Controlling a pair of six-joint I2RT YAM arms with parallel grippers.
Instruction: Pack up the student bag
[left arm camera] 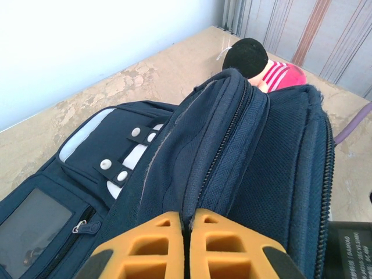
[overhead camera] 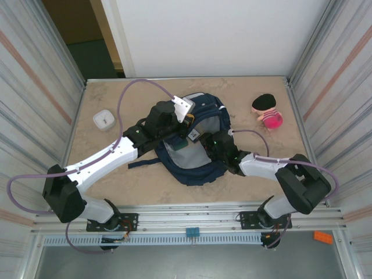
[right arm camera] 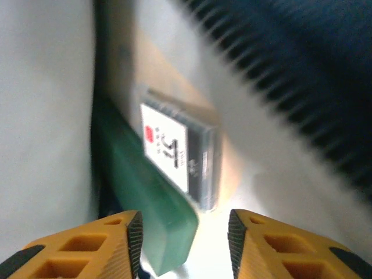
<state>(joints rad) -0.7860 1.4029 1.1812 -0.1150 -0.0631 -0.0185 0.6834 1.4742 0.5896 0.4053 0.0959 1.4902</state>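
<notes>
The student bag [overhead camera: 200, 161], a navy-blue backpack, lies in the middle of the table with its main compartment held open. My left gripper [overhead camera: 187, 118] is shut on the raised zipper edge of the bag [left arm camera: 256, 151], its orange fingertips [left arm camera: 165, 232] pinching the fabric. My right gripper [overhead camera: 201, 143] reaches inside the bag and stands open [right arm camera: 185, 232]. Just ahead of it, against the pale lining, lie a green block [right arm camera: 151, 197] and a dark box with a white label [right arm camera: 174, 151]. The green block's near end sits close to the left finger, and neither item is gripped.
A pink doll with a black hat [overhead camera: 267, 111] lies on the table right of the bag, also behind the bag's rim [left arm camera: 256, 61]. A small white square object [overhead camera: 104, 120] sits at the far left. Corrugated walls close in both sides.
</notes>
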